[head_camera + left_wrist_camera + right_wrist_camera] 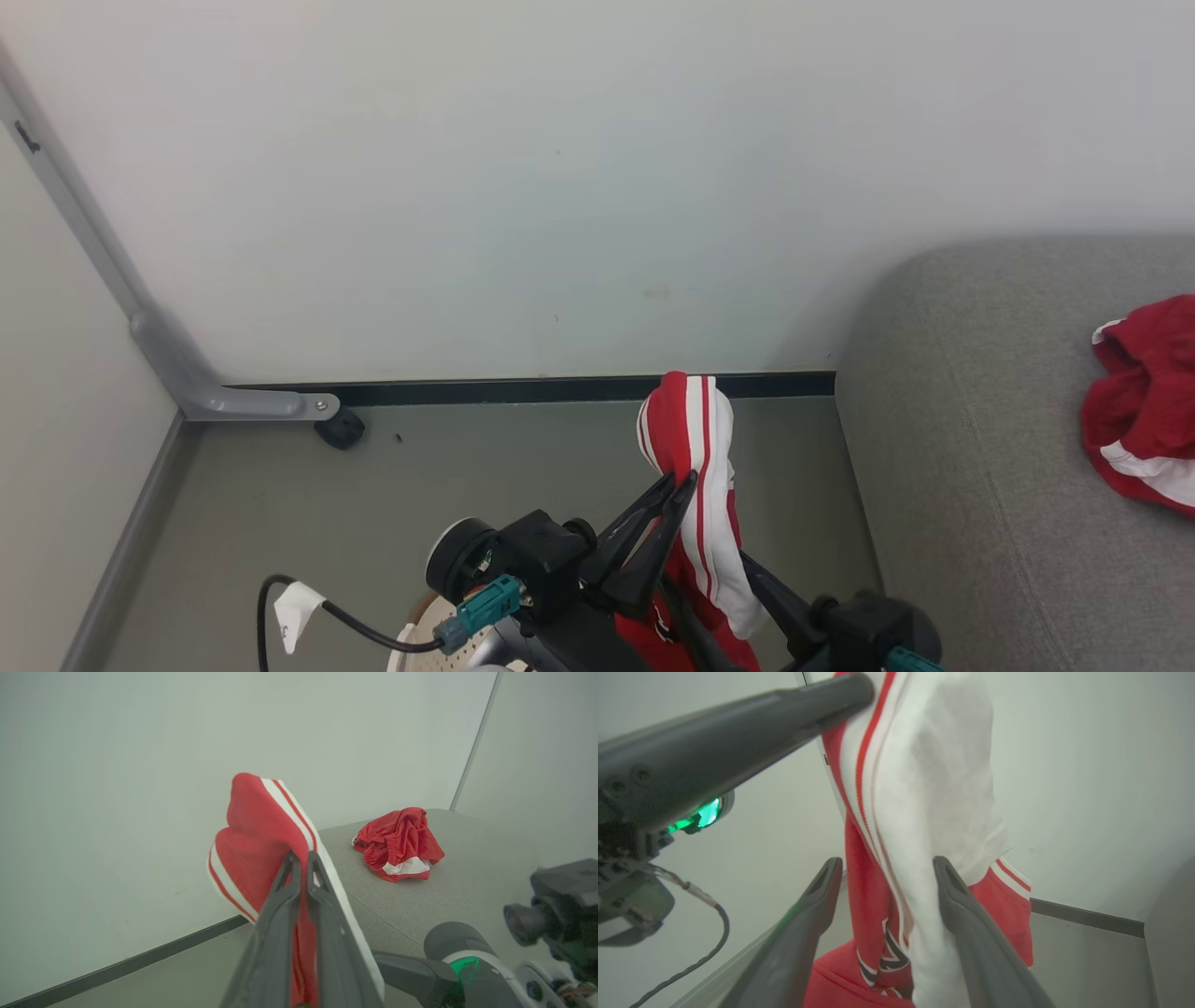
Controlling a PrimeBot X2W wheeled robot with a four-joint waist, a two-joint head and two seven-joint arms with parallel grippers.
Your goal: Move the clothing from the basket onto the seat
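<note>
A red garment with broad white stripes (695, 439) hangs above the floor, pinched near its top by my left gripper (680, 483), which is shut on it. The left wrist view shows those closed fingertips (299, 858) on the cloth (254, 840). My right gripper (885, 868) stands open lower down, and the hanging fabric (920, 788) passes between its spread fingers. A second crumpled red piece of clothing (1144, 401) (402, 842) lies on the grey seat (980, 467) (472, 891). A sliver of the cream basket (408, 651) shows at the bottom edge, under my left wrist.
A pale wall (560, 187) with a dark skirting strip (523, 387) runs behind the grey floor (420, 485). A grey metal leg with a black caster (341, 427) stands at the back left. A black cable with a white tag (297, 611) trails at the lower left.
</note>
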